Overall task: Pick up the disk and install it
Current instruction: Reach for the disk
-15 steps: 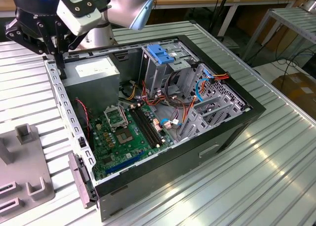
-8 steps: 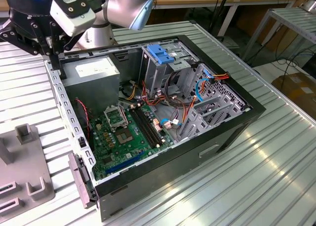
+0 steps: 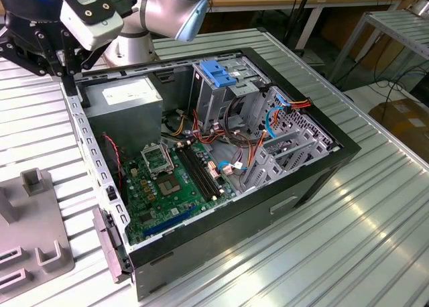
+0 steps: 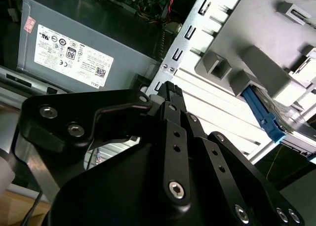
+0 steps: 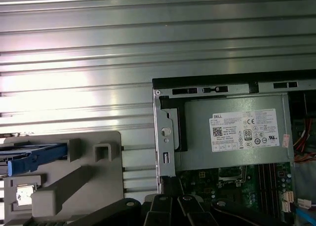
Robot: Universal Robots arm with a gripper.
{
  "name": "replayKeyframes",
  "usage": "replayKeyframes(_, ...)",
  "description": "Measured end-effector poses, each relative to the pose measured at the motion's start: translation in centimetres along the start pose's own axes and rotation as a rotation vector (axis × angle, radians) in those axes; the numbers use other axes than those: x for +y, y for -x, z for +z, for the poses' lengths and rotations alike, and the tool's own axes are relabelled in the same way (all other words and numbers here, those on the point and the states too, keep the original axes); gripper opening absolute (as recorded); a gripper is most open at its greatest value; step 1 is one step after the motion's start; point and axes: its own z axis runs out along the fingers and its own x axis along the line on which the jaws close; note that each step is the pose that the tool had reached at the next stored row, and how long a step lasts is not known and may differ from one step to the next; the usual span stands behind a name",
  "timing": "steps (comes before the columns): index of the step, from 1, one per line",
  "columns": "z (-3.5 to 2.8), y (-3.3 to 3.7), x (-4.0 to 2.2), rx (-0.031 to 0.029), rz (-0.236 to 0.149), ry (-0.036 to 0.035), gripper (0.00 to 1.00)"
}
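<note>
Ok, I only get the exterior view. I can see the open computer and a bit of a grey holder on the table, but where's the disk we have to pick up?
Observer: The disk sits in that grey holder. The first wrist view shows its blue carrier frame lying along the holder's edge.
Operator: Is the gripper grabbing it?
Observer: No. In the second wrist view the gripper hangs by the case wall, next to the power supply. The disk lies off to one side, apart from it.
</note>
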Motion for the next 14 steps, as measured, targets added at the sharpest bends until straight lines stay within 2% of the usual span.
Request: replayKeyframes(14, -0.03, -0.86, -0.06, 0.0001, 0.000, -0.0001, 0.10)
